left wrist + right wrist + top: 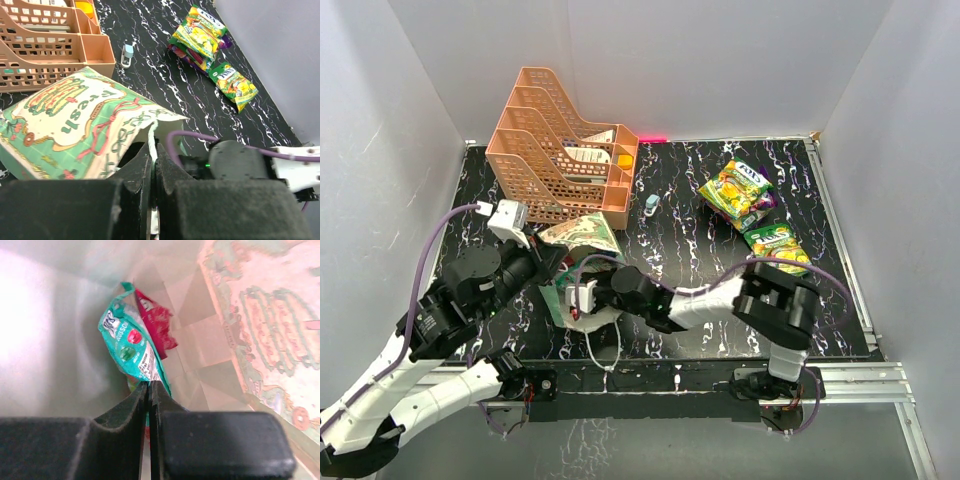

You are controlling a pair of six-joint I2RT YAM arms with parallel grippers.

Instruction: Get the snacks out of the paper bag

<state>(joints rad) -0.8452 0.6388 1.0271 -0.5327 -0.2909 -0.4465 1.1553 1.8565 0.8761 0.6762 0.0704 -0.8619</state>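
The mint-green paper bag [582, 235] lies on its side left of centre, its mouth toward the arms. My left gripper [153, 145] is shut on the bag's white string handle [151, 134] at the mouth. My right gripper [149, 384] is inside the bag [60, 340], shut on the edge of a teal snack packet [131, 347]. A pink-red packet [157, 320] lies behind it, deeper in. Two yellow-green packets [740, 188] [778, 245] lie on the table at the right, with a purple one [223, 42] under the far one.
An orange lattice tray rack [560, 150] stands at the back left, right behind the bag. A small pale blue-white object [652, 204] lies beside the rack. White walls close in the black marbled table [670, 250] on three sides.
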